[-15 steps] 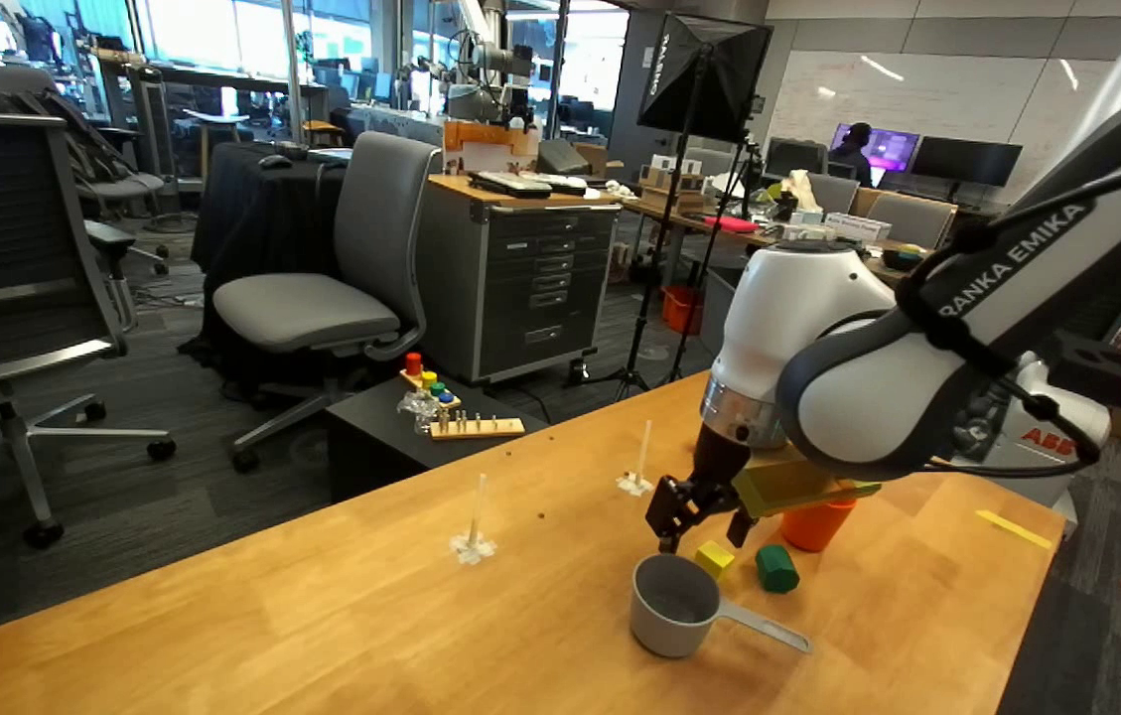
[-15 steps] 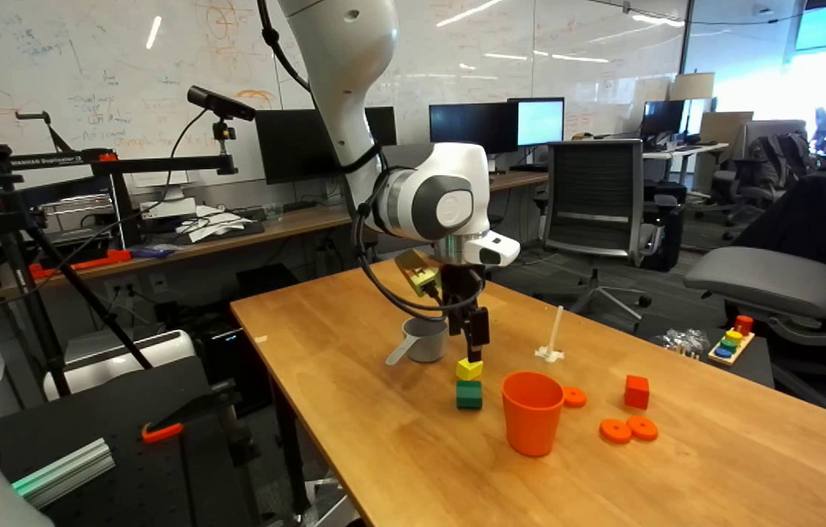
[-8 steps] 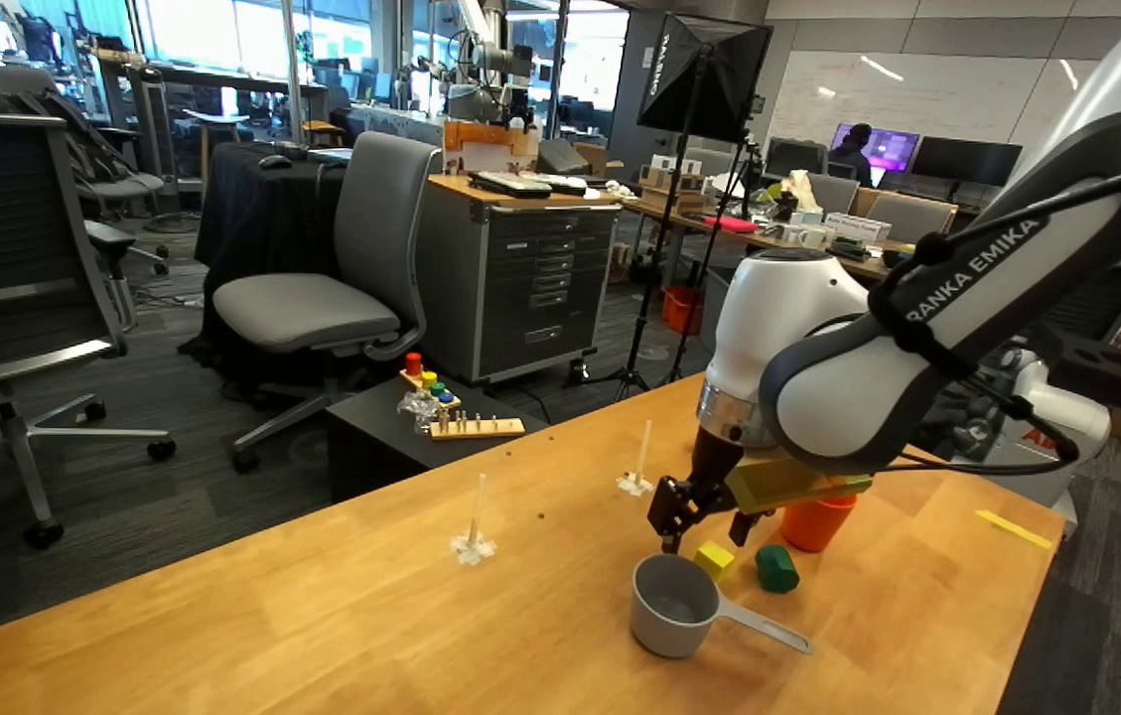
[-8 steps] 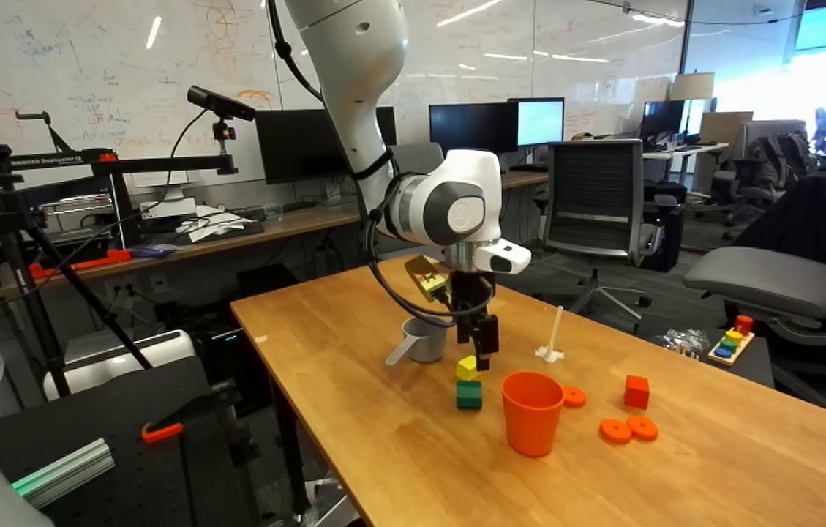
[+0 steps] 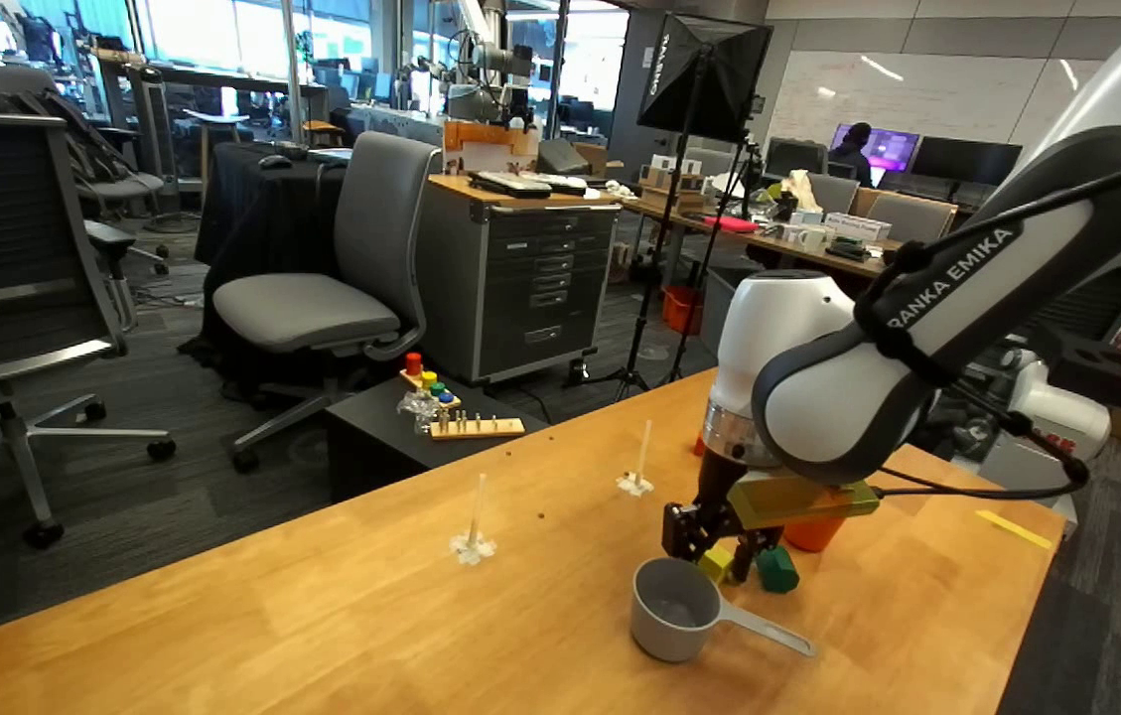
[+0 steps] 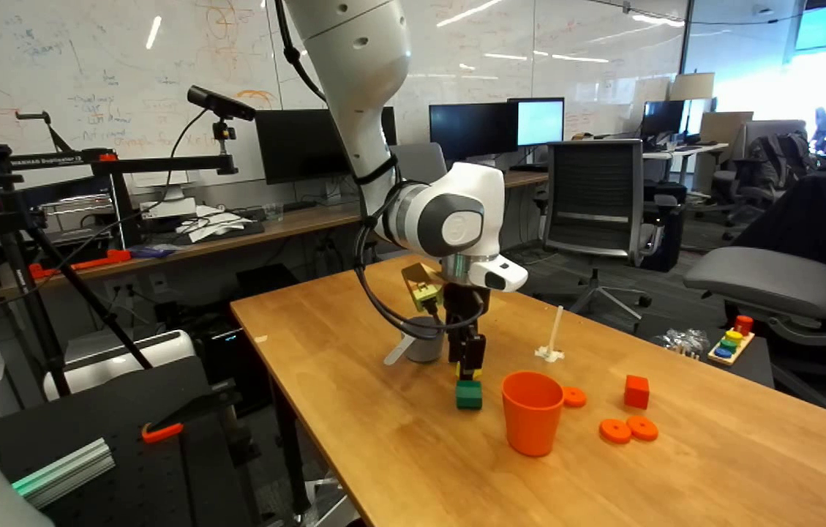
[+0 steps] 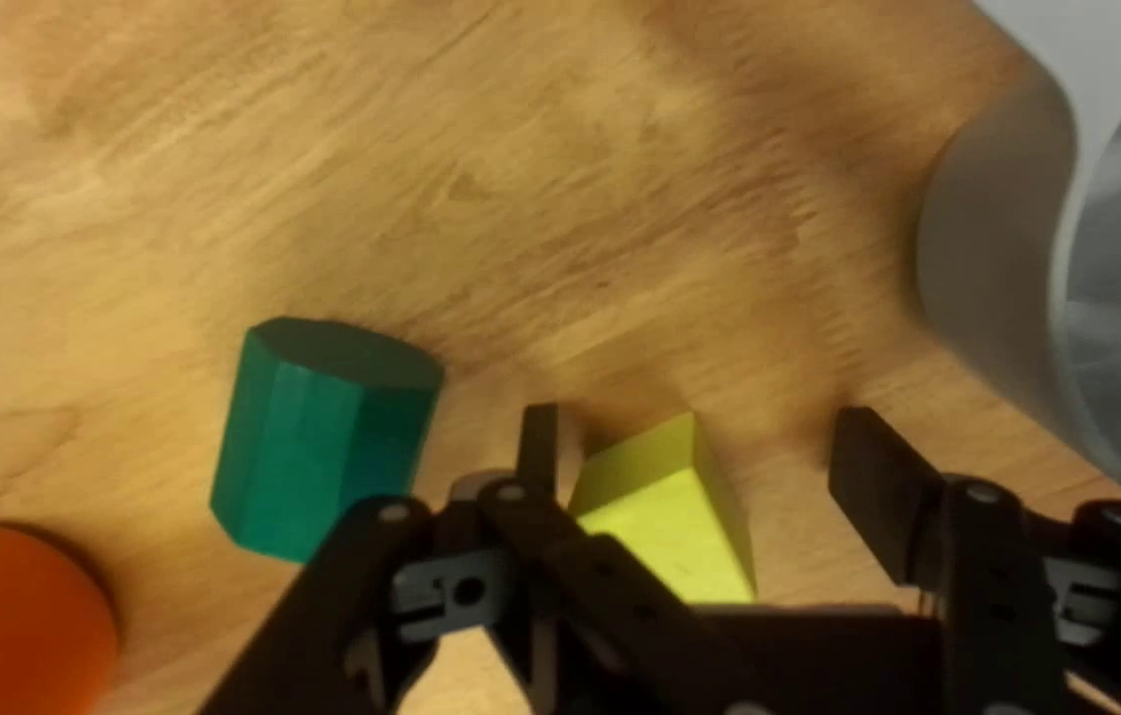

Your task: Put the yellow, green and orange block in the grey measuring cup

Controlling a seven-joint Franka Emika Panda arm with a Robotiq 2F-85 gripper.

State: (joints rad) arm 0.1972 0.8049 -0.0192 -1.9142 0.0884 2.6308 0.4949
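Wooden table [image 5: 342, 596]; arm [image 5: 957, 283] lettered "RANKA EMIKA", bar [image 6: 54, 159] "Duplicator i3"; gripper [image 7: 704, 472] spread, yellow block [image 7: 684, 521] between fingers [image 7: 873, 487].

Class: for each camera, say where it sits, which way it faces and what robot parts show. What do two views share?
In an exterior view: overlooks the table, nearer the grey cup, facing drawers; arm and gripper show.
In an exterior view: overlooks the table, nearer the orange cup, facing a whiteboard; arm and gripper show.
Wrist view: above the gripper, looking down at the yellow block; only the gripper shows.
Both exterior views share arm, gripper and both cups.
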